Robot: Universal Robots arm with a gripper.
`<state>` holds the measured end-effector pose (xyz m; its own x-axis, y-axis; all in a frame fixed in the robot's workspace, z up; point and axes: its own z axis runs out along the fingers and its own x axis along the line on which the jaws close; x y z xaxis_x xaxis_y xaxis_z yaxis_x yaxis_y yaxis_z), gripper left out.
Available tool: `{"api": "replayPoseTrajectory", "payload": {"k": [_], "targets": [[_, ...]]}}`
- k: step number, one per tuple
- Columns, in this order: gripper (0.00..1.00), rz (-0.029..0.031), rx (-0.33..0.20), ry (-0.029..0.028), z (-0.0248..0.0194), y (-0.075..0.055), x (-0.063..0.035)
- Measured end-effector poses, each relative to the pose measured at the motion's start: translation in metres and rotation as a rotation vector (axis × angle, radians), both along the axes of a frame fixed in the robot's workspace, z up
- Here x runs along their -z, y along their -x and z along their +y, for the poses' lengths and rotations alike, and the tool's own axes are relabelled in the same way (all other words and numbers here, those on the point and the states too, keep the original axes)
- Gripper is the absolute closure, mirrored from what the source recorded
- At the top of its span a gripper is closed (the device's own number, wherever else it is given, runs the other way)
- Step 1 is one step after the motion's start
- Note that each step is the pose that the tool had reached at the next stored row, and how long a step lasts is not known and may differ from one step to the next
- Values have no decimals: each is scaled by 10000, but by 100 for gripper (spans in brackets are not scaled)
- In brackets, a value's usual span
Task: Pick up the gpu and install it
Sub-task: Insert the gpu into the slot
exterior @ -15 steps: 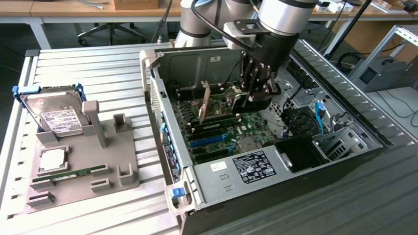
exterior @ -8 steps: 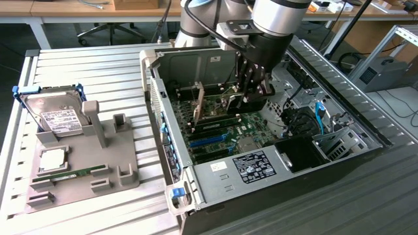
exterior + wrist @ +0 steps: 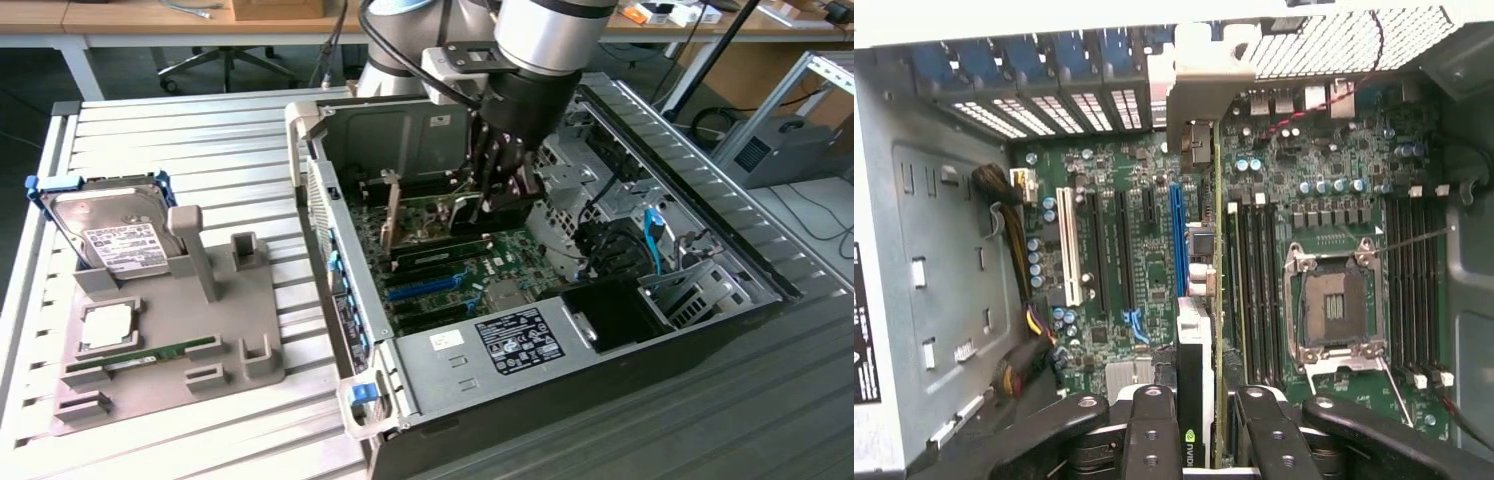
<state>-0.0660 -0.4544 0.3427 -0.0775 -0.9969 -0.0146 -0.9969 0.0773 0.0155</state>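
gpu (image 3: 434, 218) stands on edge over the motherboard (image 3: 441, 285) inside the open computer case (image 3: 694, 190) in the exterior view, clamped in the pincer (image 3: 487, 195) at the end of the arm, which reaches down from above the board. Well away from the motherboard, outside the case toward the exterior view's left, a hard drive (image 3: 114, 235) leans in a gray holder (image 3: 174, 330) on the slatted counter (image 3: 174, 130). In the wrist view, the gpu (image 3: 1194, 360) is seen edge-on above the motherboard (image 3: 1144, 250), with both black fingers (image 3: 1154, 425) pressed against its two faces. Its silvery bracket (image 3: 1199, 100) sits at the motherboard's rear edge, by the case's slot openings. The card runs just beside the blue slot (image 3: 1177, 230), between it and the processor socket (image 3: 1332, 300). Whether it touches the board cannot be told.
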Motion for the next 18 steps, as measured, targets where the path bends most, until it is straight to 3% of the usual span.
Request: {"api": "replayPoseTrajectory", "payload": {"k": [3, 4, 11, 18], "targets": [[73, 1, -1, -22, -19, 46, 34], [73, -1, 0, -93, -86, 53, 50], [73, -1, 0, -93, -105, 103, 448], [73, -1, -1, -93, -107, 135, 476]]}}
